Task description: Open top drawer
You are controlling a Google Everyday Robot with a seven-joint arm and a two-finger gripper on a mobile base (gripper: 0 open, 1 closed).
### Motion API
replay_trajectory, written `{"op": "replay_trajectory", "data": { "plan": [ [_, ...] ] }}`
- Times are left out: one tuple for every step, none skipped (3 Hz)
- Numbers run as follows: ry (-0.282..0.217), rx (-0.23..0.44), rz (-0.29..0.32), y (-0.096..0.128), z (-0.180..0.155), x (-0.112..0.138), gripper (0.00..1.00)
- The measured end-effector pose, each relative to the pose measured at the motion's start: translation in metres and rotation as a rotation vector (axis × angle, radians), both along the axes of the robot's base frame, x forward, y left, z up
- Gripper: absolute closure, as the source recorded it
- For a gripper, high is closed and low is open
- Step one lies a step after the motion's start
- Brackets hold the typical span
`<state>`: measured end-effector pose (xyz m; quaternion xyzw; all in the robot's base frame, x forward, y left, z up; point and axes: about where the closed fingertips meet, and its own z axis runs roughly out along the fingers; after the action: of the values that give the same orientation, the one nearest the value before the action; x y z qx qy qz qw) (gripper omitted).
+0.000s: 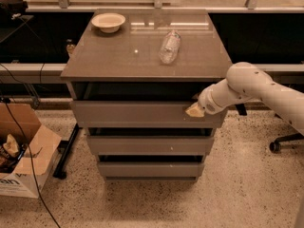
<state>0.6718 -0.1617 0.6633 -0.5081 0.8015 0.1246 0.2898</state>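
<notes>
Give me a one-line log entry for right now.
gripper: at right upper edge of wide matte grey top drawer | drawer: dark gap above front panel | status: not fully open

Tabletop (pixel 118 56) with bowl (pixel 108 22), toppled bottle (pixel 169 46)

Single cam, sits high and tilts down toward the front of the cabinet, approx centred on it. Faces the drawer side: you get the whole worktop (pixel 118 56) from above, plus all three drawer fronts stacked below it. Mid range, the cabinet fills the middle of the frame w/ floor (pixel 156 203) showing in front and on both sides. A cardboard box (pixel 23 151) clips the left edge and a chair base (pixel 285 141) the right. The arm (pixel 256 87) comes in from the right edge, and the gripper (pixel 195 110) is at the right end of the top drawer (pixel 137 114) front, a bit right of frame centre.
</notes>
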Motion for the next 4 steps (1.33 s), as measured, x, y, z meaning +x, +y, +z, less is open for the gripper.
{"op": "replay_trajectory", "data": {
  "plan": [
    [0.000,0.000,0.000,0.000,0.002,0.000,0.40],
    [0.000,0.000,0.000,0.000,0.002,0.000,0.16],
    [0.000,0.000,0.000,0.000,0.002,0.000,0.00],
    [0.077,-0.044,0.044,0.001,-0.005,-0.010,0.19]
  ]
}}
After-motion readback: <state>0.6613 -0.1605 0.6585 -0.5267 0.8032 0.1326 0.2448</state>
